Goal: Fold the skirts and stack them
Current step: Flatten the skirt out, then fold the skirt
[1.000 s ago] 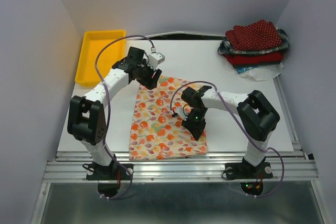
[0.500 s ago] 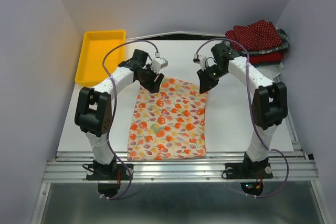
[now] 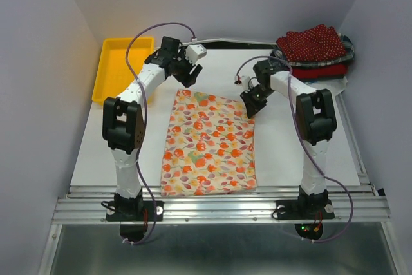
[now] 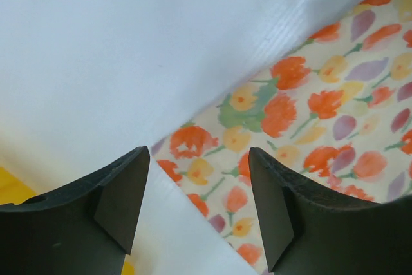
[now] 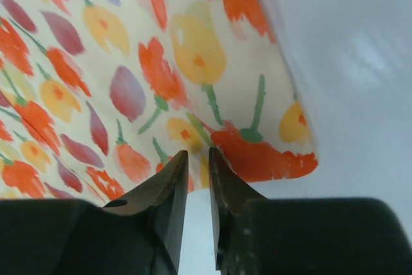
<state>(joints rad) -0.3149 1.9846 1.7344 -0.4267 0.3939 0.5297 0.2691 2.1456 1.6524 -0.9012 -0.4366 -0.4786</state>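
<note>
Top view: a cream cloth skirt printed with orange-red flowers (image 3: pixel 209 143) is laid flat at the centre of the white table (image 3: pixel 290 146), its long sides running from the lower to the upper part of the frame. A folded pile is seen at the upper right, with a dark red skirt with white dots (image 3: pixel 315 42) on top, a plaid skirt (image 3: pixel 283 60) under it and a plain red skirt (image 3: pixel 318 71) lower down. A yellow plastic tray (image 3: pixel 116 69) is placed at the upper left.

The left gripper (image 3: pixel 188 76) is held just beyond the floral skirt's upper left corner. In the left wrist view (image 4: pixel 199 204) its fingers (image 4: pixel 122 204) are spread wide and nothing is held.

The right gripper (image 3: pixel 250 107) is set at the upper right corner. In the right wrist view (image 5: pixel 195 165) its fingers (image 5: pixel 170 191) are drawn to a narrow slit over the hem (image 5: pixel 270 159); no cloth is seen pinched.
</note>
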